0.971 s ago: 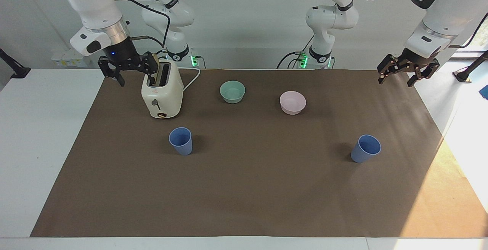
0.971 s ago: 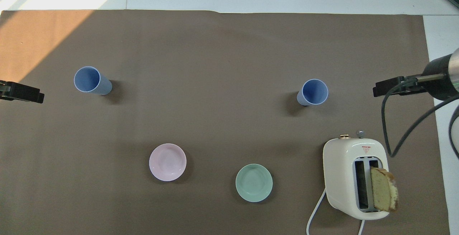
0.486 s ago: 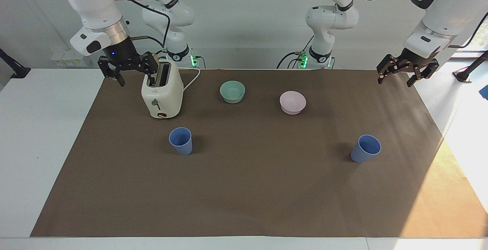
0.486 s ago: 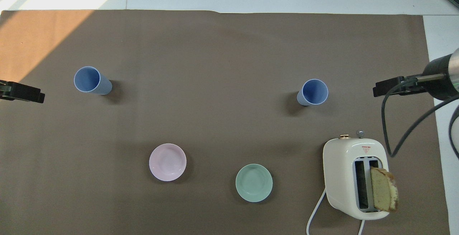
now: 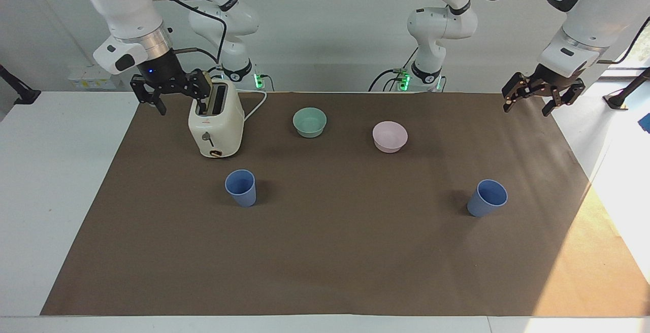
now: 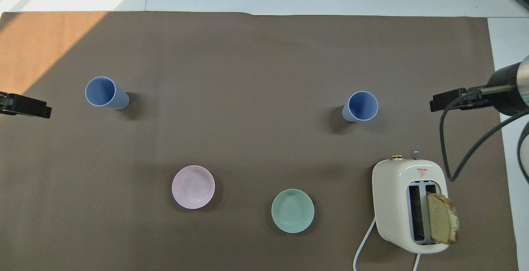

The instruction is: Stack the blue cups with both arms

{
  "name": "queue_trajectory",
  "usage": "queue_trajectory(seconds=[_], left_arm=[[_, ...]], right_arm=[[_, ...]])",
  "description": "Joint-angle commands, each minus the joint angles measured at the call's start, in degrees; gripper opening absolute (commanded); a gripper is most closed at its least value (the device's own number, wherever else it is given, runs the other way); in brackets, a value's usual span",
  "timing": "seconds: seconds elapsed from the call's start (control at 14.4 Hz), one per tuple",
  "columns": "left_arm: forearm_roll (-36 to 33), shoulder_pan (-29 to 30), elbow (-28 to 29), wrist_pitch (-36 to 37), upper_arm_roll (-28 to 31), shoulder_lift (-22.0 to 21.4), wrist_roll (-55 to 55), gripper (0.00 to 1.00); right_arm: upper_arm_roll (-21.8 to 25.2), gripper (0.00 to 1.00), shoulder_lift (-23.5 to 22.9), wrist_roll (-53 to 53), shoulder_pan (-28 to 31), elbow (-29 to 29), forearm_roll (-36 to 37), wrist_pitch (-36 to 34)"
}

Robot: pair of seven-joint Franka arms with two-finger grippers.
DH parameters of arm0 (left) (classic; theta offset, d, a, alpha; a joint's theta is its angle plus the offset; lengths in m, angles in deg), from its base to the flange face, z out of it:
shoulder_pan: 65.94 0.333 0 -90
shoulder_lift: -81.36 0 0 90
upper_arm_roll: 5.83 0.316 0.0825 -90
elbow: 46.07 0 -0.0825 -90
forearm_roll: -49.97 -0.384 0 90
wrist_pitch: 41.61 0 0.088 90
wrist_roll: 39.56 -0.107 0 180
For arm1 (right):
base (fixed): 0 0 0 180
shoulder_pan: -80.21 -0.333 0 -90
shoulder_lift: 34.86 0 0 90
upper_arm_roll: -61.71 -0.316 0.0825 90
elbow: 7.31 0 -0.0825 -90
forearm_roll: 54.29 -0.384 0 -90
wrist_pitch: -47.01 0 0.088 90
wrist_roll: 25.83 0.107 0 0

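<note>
Well apart on the brown table mat (image 5: pixel 325 252), the two blue cups stand upright with mouths up. One blue cup (image 5: pixel 240 187) (image 6: pixel 360 106) sits toward the right arm's end, farther from the robots than the cream toaster (image 5: pixel 215 122) (image 6: pixel 407 205). The other blue cup (image 5: pixel 487 197) (image 6: pixel 106 93) sits toward the left arm's end, farther from the robots than the pink bowl (image 5: pixel 390 136) (image 6: pixel 193 186).

Neither cup is touched. The right gripper (image 5: pixel 171 100) (image 6: pixel 450 99) hangs in the air beside the toaster, over the mat's edge at the right arm's end; its black fingers are spread wide with nothing between them. The cup at that end stands clear of it, farther along the mat from the robots and more toward the table's middle. The left gripper (image 5: pixel 528 105) (image 6: pixel 25 105) hangs over the mat's corner at the left arm's end, its fingers likewise parted and empty. The cup at its end is well apart from it, out on the mat away from the robots.

Between the toaster and the pink bowl sits a teal bowl (image 5: pixel 310 122) (image 6: pixel 292 210), both bowls empty. A slice of bread (image 6: pixel 442 219) stands up out of one toaster slot, and the toaster's white cord (image 5: pixel 255 105) trails toward the robots.
</note>
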Motion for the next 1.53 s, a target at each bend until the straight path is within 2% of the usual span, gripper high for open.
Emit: queue_trajectory(seconds=[0.0,0.9,1.32,1.46], left_arm=[[0.5,-0.1,1.6,-1.3,0.2,-1.4,-0.7,1.0],[0.5,0.0,1.7,-2.0,0.2,-1.4,-0.9,1.0],[0.6,0.1,1.7,-5.3,0.1,-0.5,-1.0,1.0],[0.5,0.3,1.7,-7.5,0.2,1.0,-1.0,1.0]], right_arm=[[-0.3,1.0,0.3,1.1,0.3,-0.3,0.3,-0.6],[-0.3,1.0,0.3,1.1,0.3,-0.3,0.3,-0.6],[-0.3,1.0,0.3,1.1,0.3,-0.3,0.4,-0.6],[-0.3,1.0,0.3,1.1,0.3,-0.3,0.4,-0.6]])
